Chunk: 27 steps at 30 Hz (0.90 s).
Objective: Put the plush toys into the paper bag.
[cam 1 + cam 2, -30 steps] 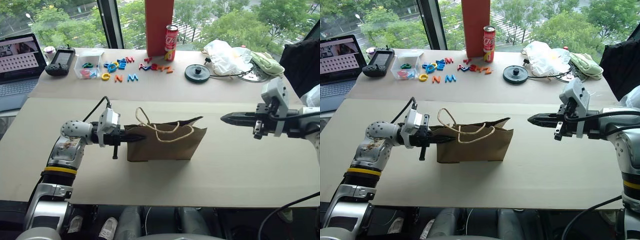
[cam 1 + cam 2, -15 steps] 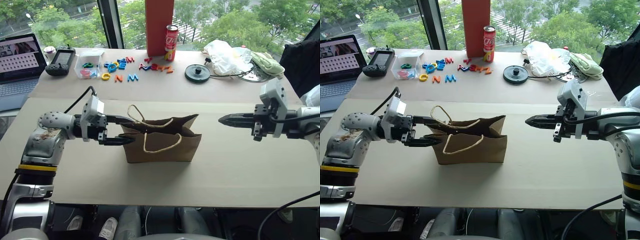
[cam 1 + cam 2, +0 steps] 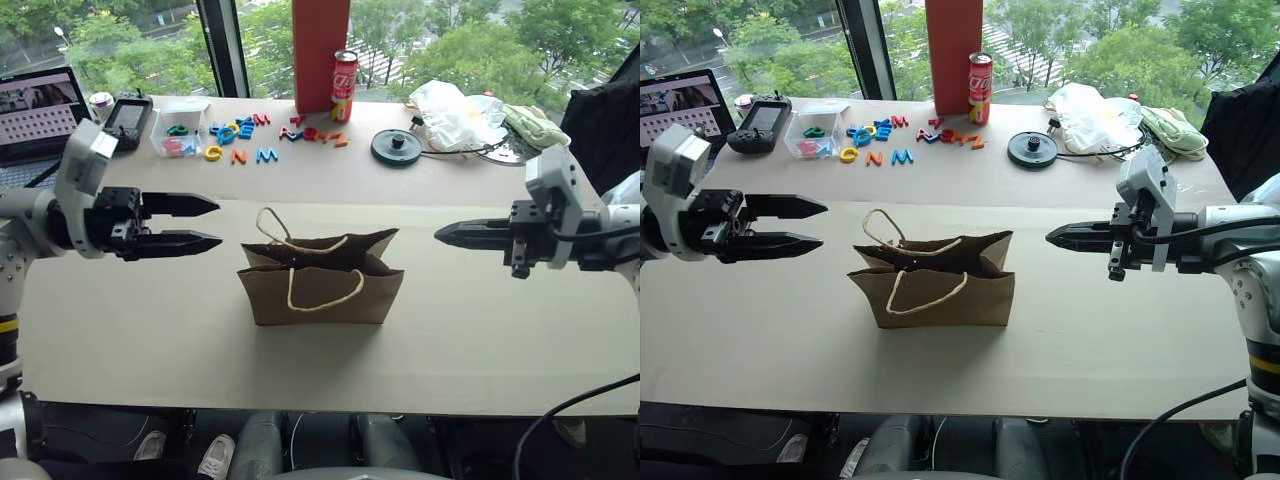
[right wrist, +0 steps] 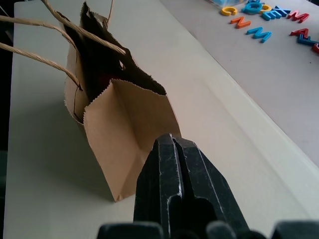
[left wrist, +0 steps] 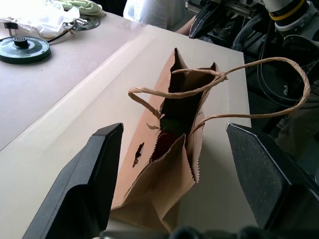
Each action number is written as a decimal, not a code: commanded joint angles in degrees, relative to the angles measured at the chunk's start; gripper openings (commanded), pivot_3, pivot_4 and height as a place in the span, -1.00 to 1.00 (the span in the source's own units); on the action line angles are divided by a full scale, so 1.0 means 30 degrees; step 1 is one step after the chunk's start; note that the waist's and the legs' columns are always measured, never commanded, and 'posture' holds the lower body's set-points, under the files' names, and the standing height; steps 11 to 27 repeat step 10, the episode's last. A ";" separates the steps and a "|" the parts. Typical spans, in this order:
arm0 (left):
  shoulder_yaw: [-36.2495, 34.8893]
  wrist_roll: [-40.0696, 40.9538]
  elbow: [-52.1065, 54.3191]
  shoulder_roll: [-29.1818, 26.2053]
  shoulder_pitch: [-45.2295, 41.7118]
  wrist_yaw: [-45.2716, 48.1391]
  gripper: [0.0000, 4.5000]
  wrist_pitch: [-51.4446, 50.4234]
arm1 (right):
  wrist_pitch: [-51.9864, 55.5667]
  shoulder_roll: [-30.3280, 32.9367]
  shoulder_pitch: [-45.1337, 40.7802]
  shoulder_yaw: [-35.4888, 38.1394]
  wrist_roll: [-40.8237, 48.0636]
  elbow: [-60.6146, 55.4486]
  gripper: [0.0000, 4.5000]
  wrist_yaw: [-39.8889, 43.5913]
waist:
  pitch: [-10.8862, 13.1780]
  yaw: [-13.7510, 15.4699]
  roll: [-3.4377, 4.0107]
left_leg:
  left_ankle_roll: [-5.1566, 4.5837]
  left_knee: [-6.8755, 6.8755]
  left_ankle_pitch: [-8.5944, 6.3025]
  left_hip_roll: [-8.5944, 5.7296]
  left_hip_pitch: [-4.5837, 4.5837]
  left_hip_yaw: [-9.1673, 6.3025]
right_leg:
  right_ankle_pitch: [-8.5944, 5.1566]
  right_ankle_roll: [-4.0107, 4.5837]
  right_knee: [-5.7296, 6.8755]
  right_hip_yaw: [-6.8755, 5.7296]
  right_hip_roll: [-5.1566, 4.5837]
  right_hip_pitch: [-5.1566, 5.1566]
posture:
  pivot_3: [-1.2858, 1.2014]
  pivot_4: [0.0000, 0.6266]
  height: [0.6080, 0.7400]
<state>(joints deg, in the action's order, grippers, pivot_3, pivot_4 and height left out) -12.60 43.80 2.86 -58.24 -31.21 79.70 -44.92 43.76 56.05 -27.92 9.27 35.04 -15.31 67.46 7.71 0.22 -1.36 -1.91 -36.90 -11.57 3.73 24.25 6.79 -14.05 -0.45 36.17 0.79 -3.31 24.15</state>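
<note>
The brown paper bag [image 3: 320, 285] stands upright in the middle of the table, its mouth open and its twine handles [image 3: 300, 243] drooping over the rim. Deep inside the mouth, the left wrist view gives a glimpse of the plush toys: a red patch [image 5: 163, 143] and a green patch [image 5: 173, 124], mostly hidden by the bag's walls. My left gripper [image 3: 218, 223] hovers open to the left of the bag, apart from it and holding nothing. To the bag's right my right gripper [image 3: 438, 236] is shut and empty, pointing at the bag.
At the back of the table stand a red soda can [image 3: 343, 85], an orange post [image 3: 320, 50], coloured plastic letters [image 3: 240, 132], a clear box [image 3: 178, 130], a black disc [image 3: 396, 147], a white plastic bag [image 3: 455, 108] and a pale green cloth [image 3: 535, 128]. A laptop [image 3: 35, 110] sits far left.
My left gripper let go of the bag's left edge, opened, and drew up and away to the left. The bag settled upright. The right gripper stayed put.
</note>
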 commanded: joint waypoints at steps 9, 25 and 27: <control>-0.0638 0.0500 0.0321 -0.0079 -0.0257 -0.0410 0.58 0.0381 | -0.0485 -0.0062 -0.0365 -0.0064 0.0347 -0.0264 -1.00 0.0052 | 0.0000 0.0078 0.0000 | 0.0000 0.0000 0.0000 0.0000 -0.0002 0.0012 | -0.0001 0.0002 0.0010 0.0003 0.0000 0.0005 | 0.03 -0.52 0.98; -0.0661 0.0561 0.0248 -0.0024 -0.0291 -0.0488 0.58 0.0341 | -0.0506 -0.0101 -0.0385 -0.0136 0.0310 -0.0260 -1.00 0.0023 | 0.0000 0.0078 0.0000 | 0.0000 0.0000 0.0000 0.0000 -0.0002 0.0011 | -0.0001 0.0003 0.0010 0.0003 0.0000 0.0004 | 0.03 -0.52 0.98; -0.0661 0.0561 0.0248 -0.0024 -0.0291 -0.0488 0.58 0.0341 | -0.0506 -0.0101 -0.0385 -0.0136 0.0310 -0.0260 -1.00 0.0023 | 0.0000 0.0078 0.0000 | 0.0000 0.0000 0.0000 0.0000 -0.0002 0.0011 | -0.0001 0.0003 0.0010 0.0003 0.0000 0.0004 | 0.03 -0.52 0.98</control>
